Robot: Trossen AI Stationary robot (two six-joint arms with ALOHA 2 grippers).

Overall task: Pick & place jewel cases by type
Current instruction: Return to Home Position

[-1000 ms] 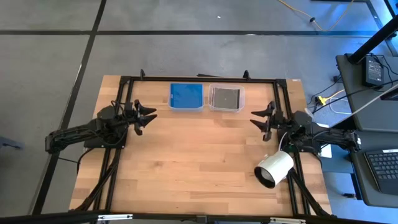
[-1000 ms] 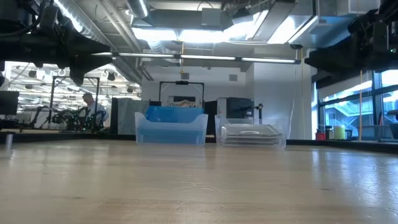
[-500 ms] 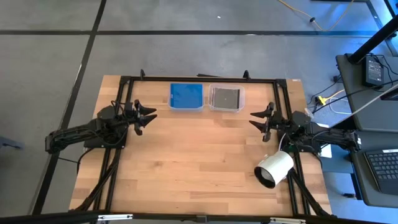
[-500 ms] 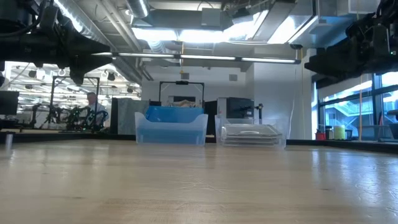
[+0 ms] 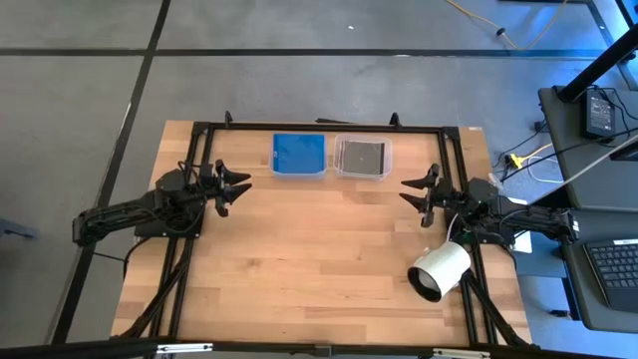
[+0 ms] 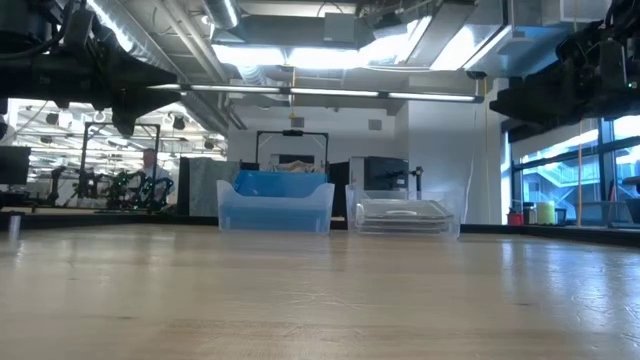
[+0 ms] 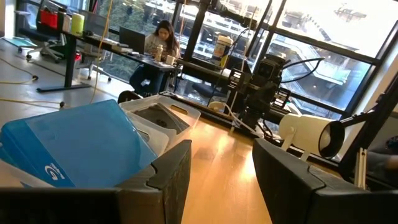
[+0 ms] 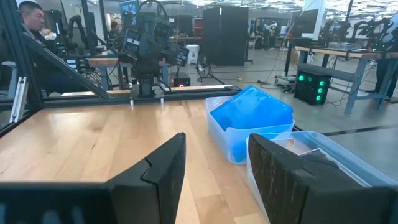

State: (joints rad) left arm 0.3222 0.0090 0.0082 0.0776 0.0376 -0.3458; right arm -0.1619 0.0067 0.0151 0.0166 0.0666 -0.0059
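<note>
We count two clear rectangular plastic tubs side by side at far edge of wood-plank table (image 5: 319,249). In left tub (image 5: 299,178), glossy translucent blue cases (image 5: 298,155); in right tub (image 5: 363,178), flat dark grey cases (image 5: 362,156); number per stack we cannot tell. One smooth white cylinder (image 5: 440,270) near right. At table's sides, left gripper (image 5: 239,186) and right gripper (image 5: 411,189): fingers part open, empty.

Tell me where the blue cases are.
In the high view, the blue cases sit in the left tub at the far edge of the table, beside the right tub holding the black cases.
</note>
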